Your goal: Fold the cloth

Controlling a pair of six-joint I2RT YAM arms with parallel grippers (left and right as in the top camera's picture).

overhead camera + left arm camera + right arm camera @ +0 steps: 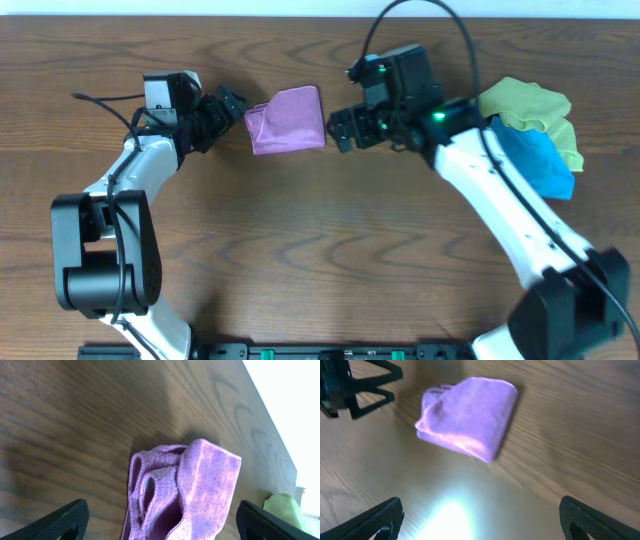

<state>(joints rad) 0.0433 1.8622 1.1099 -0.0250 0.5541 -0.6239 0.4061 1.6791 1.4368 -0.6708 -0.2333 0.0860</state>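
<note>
- Both claws stand released. The left gripper (236,108) has its fingers spread wide, and nothing is clamped between them.
- Its fingertips (70,519) sit at the two bottom corners of the left wrist view, with the cloth (288,120) lying ahead of the gap.
- From overhead, this claw is just beside the cloth's left edge; whether it touches the fabric I cannot tell.
- The right gripper (341,130) is likewise released, jaws far apart, holding nothing.
- In the right wrist view its fingertips (376,519) frame the bottom of the picture, and the cloth lies farther off on the wood, apart from them.
- From overhead, the right claw is close to the cloth's right edge.
- The lilac cloth rests on the table (300,250), in the far middle, between the two claws.
- It lies doubled over into a compact, roughly square bundle (not a neat one).
- Its left side is bunched, with several looped layers and hemmed edges showing in the left wrist view.
- Its top face and right side look smoother, ending in a rounded fold.
- A yellow-green cloth (530,105) and a blue cloth (540,160) lie crumpled together at the table's far right, beside the right arm and well apart from the lilac one.
</note>
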